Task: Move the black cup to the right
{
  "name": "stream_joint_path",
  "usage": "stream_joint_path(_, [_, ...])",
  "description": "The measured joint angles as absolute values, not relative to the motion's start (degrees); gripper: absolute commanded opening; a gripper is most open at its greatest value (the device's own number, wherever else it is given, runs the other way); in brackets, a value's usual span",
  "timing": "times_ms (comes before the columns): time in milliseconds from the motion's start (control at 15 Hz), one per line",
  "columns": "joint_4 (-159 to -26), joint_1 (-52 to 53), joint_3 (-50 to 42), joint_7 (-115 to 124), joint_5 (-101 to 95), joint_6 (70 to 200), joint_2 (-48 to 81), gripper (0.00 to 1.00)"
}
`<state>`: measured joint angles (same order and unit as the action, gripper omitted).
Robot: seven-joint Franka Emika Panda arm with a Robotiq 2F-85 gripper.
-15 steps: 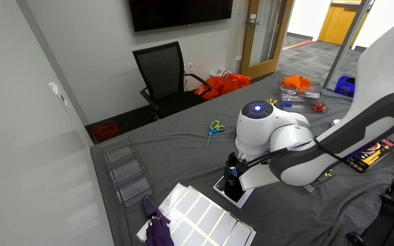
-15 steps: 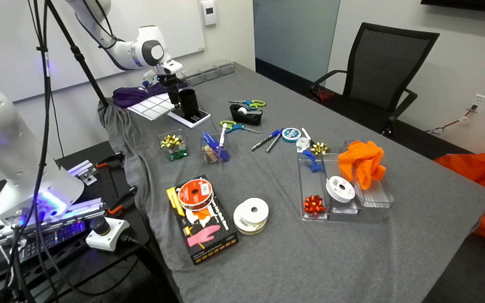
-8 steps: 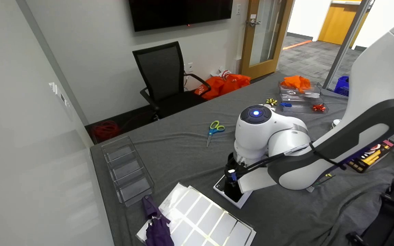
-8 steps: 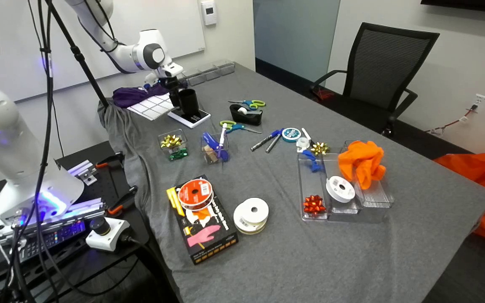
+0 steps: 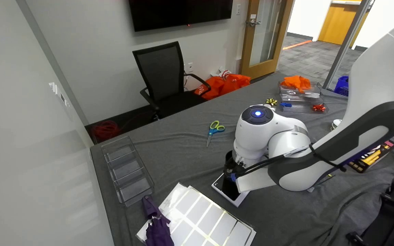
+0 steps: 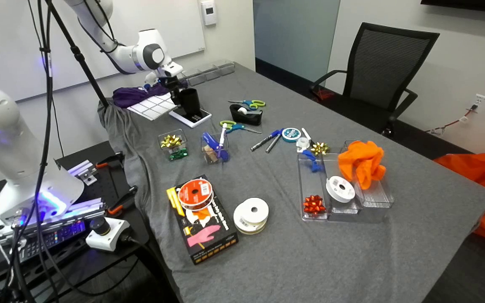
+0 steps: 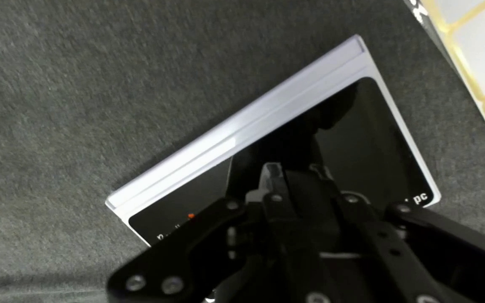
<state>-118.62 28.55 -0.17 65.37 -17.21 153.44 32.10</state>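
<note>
The black cup (image 6: 191, 102) stands on the flat black slab with white edges (image 6: 193, 123). My gripper (image 6: 177, 99) is at the cup's side, shut on its wall as far as the dark parts let me tell. In another exterior view the arm covers most of the cup (image 5: 228, 156), leaving part of its rim in sight. Seen from the wrist, the gripper (image 7: 296, 170) hangs over the slab (image 7: 263, 113), with a dark surface between its fingers. Black on black there makes the cup's outline hard to follow.
A white grid-patterned board (image 5: 214, 220) lies close to the slab, with a purple umbrella (image 5: 157, 227) on it. Scissors (image 6: 238, 127) and a black tape dispenser (image 6: 246, 115) lie near the cup. A clear box of bows (image 6: 172, 141) stands in front.
The gripper came down a little at the cup and its fingers closed. Cup and slab have shifted very slightly in both exterior views.
</note>
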Motion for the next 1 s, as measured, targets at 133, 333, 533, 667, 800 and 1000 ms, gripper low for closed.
stream_joint_path(133, [-118.6, 28.6, -0.4, 65.8, -17.1, 153.9, 32.1, 0.05])
stream_joint_path(333, [-118.6, 28.6, -0.7, 66.9, -16.5, 154.4, 32.1, 0.05])
stream_joint_path(533, [-118.6, 28.5, -1.0, 67.8, -15.5, 154.9, 31.7, 0.05])
stream_joint_path(667, [-118.7, 28.3, -1.1, 67.9, -14.7, 154.9, 31.1, 0.05])
stream_joint_path(800, [-119.5, 27.9, -1.1, 67.8, -14.3, 154.9, 29.8, 0.05])
stream_joint_path(1000, [-122.2, 27.2, -1.1, 67.2, -14.3, 154.9, 26.9, 0.05])
